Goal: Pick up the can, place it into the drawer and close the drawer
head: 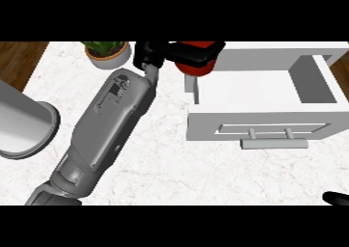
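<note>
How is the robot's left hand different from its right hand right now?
The left hand reaches far up the counter and curls round the red can; the right hand holds nothing visible. The left shows with its grey forearm; the right only peeks in at the lower right corner. Both are black.

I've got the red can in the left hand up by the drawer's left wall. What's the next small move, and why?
Probably carry the can a little further right, over the open drawer, before lowering. The left hand, curled round it, holds it at the drawer's back-left corner, not plainly over the white inside; lowering here may catch the wall.
</note>
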Motion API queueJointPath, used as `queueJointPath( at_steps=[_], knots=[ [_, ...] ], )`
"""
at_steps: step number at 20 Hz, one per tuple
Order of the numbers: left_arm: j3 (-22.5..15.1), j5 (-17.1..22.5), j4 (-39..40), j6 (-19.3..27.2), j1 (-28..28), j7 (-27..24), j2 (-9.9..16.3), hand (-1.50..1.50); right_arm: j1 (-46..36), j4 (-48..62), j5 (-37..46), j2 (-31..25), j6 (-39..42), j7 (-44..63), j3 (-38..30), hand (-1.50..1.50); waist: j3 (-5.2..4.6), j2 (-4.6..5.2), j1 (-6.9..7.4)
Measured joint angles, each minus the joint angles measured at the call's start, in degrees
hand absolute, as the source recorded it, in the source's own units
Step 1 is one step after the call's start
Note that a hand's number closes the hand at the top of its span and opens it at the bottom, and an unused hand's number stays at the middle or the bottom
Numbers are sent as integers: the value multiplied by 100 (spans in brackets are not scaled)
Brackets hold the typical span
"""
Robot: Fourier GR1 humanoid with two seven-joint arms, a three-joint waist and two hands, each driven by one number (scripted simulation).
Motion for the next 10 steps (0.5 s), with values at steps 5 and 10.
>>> queueJointPath(
  at_steps=[5, 10],
  knots=[
    [-101, 70, 351, 274, -786, 416, -9, 150, -108, 59, -42, -53, -16, 20, -60, -150, 2, 12, -41],
    [-42, 226, 1173, 390, -1594, 405, -13, 150, -135, 60, -90, -58, 13, -30, -55, -150, 3, 36, -129]
  ],
)
